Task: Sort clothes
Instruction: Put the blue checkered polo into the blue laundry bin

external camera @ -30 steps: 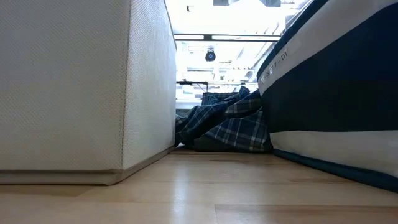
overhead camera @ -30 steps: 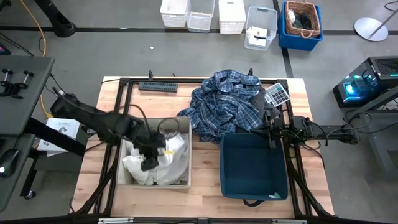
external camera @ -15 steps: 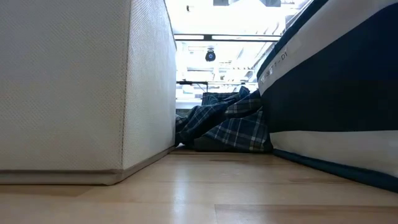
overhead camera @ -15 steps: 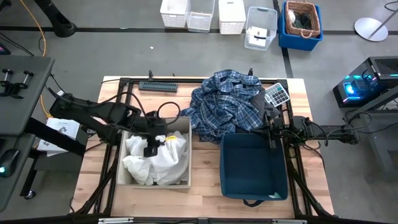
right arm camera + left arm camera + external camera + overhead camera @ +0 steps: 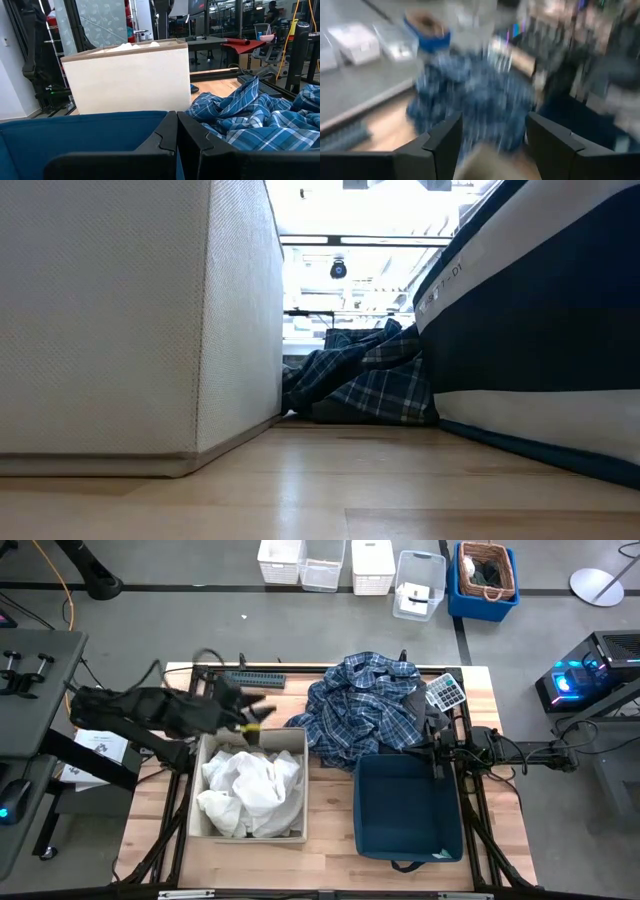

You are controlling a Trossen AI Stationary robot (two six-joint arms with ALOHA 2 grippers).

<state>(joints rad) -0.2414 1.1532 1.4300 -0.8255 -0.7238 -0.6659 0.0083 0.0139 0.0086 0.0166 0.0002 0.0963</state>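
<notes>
We saw our left gripper up in the air near the back edge of the beige bin, with its two fingers spread apart and nothing between them. In the left wrist view the gap between the fingers was empty too, and the picture there was smeared. The white clothes lay in a soft heap inside the beige bin, just below and in front of that gripper.

The plaid shirt was the big thing left to sort. It lay crumpled on the table behind the navy bin, off to the right of our left gripper. The pile was wider than it was deep, so its long way ran across the table from left to right. A bit of dark grey cloth peeked out at its right side.

Our right gripper waited at the back rim of the navy bin, fingers pressed together on nothing. It sat just beside the shirt's right end, so we judged it the nearer one. But our left gripper was the one already spread and free, and the shirt's left edge was near it. We thought it would have to go right and down to reach that edge.
</notes>
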